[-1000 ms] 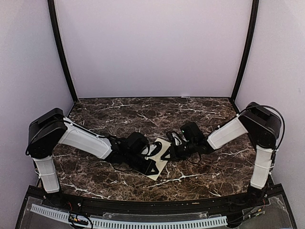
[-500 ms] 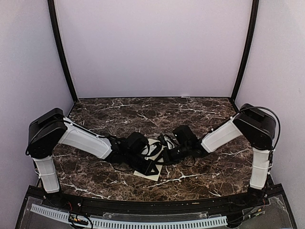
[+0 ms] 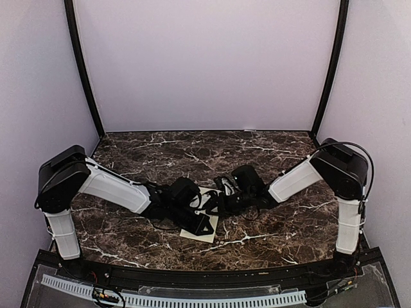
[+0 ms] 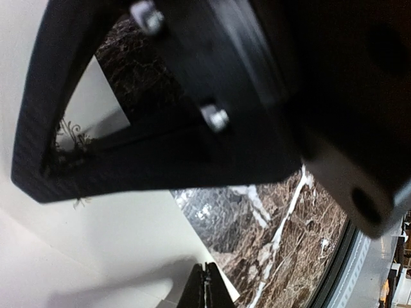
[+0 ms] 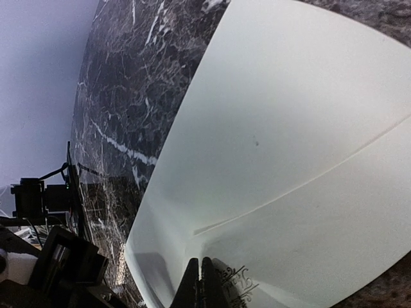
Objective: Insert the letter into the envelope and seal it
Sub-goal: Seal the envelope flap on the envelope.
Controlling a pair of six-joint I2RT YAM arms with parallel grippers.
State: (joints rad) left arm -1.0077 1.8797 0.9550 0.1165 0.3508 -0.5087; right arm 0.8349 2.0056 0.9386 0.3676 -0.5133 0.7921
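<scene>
Flat on the table [image 3: 276, 167], near its middle and a little toward the near edge: the envelope [image 5: 289, 128], cream, mostly hidden from above beneath both arms. Over it, meeting nose to nose, the left gripper [image 4: 204, 289] and the right gripper [image 5: 199, 282]. On the left: jaws closed, tips together, down at the cream paper close to its edge by the marble; impossible to tell whether nipping any sheet or only touching. On the right: jaws closed too, tips pressed together at the paper, just beside a crease running out across the envelope; again impossible to tell whether gripping or merely resting. Right beside those tips, a scrap of dark curly print: the letter [image 5: 234, 280], with only a bit of border on show, touching the envelope; inside it or on top, cannot tell. Same ornament in the left wrist view, glimpsed through a gap in a large blurred black part [image 4: 212, 147] close to the lens. Past the envelope, in the right wrist view, bare marble running off to the lilac wall [image 5: 38, 77].
</scene>
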